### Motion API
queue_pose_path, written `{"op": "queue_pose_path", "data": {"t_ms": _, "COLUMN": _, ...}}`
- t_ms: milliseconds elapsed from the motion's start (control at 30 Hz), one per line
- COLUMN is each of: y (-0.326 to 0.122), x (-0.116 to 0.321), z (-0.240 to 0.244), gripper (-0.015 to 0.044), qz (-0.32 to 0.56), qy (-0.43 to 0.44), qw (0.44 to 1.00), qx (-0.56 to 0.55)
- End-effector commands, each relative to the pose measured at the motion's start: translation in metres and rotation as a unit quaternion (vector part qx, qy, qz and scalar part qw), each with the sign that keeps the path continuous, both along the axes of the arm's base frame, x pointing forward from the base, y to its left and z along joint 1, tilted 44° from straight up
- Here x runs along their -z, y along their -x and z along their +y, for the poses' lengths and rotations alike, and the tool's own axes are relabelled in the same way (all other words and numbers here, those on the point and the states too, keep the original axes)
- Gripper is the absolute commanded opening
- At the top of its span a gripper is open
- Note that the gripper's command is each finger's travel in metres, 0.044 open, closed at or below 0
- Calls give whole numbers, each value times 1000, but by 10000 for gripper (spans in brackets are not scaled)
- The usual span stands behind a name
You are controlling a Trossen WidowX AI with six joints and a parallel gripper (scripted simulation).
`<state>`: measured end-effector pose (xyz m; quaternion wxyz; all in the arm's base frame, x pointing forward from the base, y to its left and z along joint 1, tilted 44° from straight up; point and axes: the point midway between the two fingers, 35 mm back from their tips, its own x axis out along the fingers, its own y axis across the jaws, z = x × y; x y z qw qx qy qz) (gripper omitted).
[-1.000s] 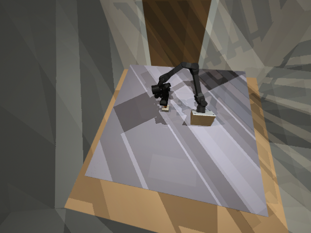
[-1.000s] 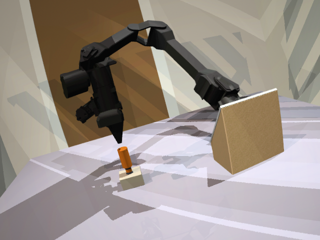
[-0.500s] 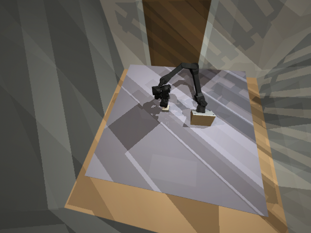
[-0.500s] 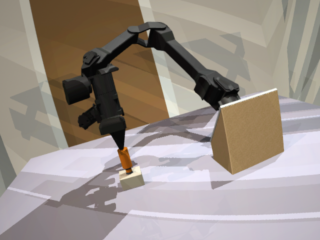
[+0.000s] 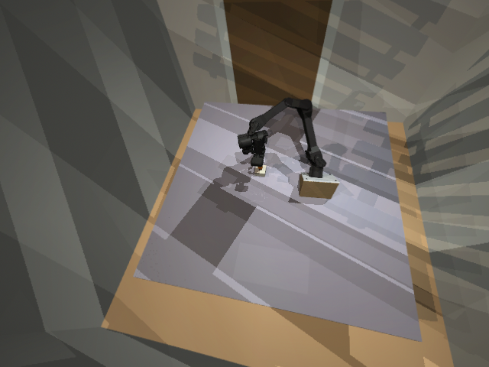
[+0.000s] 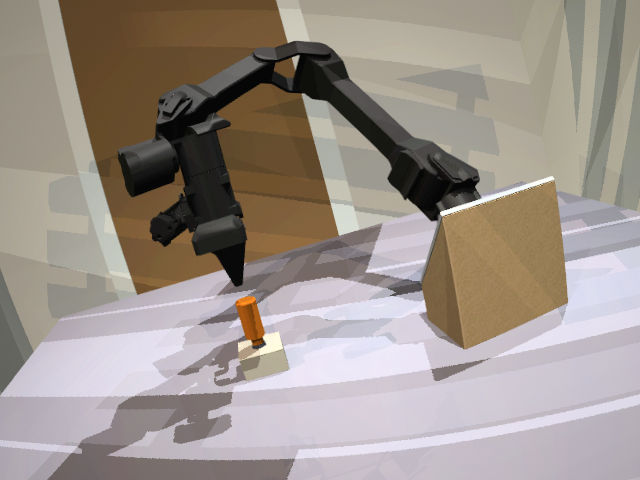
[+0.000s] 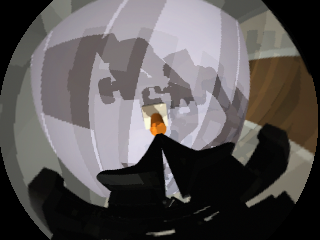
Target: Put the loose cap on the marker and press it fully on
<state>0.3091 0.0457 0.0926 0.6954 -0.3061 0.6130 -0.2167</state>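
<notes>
The orange cap (image 5: pixel 260 168) (image 6: pixel 250 317) (image 7: pixel 158 125) sits upright over the marker in the holder block. A short dark part of the marker (image 6: pixel 257 343) shows between the cap's lower edge and the block. The cream holder block (image 5: pixel 260 173) (image 6: pixel 264 362) (image 7: pixel 154 108) stands on the table. My gripper (image 6: pixel 237 284) (image 7: pixel 159 136) is shut and empty. Its tips point down a little above the cap's top, with a visible gap in the exterior view. In the top view the fingertips are too small to make out. Whether the cap is fully seated cannot be told.
The arm's base stands on a brown wedge-shaped mount (image 5: pixel 318 188) (image 6: pixel 507 266), to the right of the holder block in the top and exterior views. The arm arches above the table (image 5: pixel 276 272) (image 6: pixel 361 428). Shadows of the arm fall around the block.
</notes>
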Motion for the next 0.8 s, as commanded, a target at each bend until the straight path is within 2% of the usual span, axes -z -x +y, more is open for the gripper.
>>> {"op": "queue_pose_path", "data": {"t_ms": 0, "y": 6, "x": -32, "z": 34, "gripper": 0, "qz": -5, "qy": -5, "qw": 1000, "qx": -5}}
{"op": "queue_pose_path", "data": {"t_ms": 167, "y": 11, "x": -46, "z": 45, "gripper": 0, "qz": -5, "qy": -4, "qw": 1000, "qx": -4}}
{"op": "queue_pose_path", "data": {"t_ms": 700, "y": 11, "x": -46, "z": 45, "gripper": 420, "qz": -5, "qy": -4, "qw": 1000, "qx": -4}}
{"op": "queue_pose_path", "data": {"t_ms": 767, "y": 11, "x": -46, "z": 45, "gripper": 440, "qz": -5, "qy": -4, "qw": 1000, "qx": -4}}
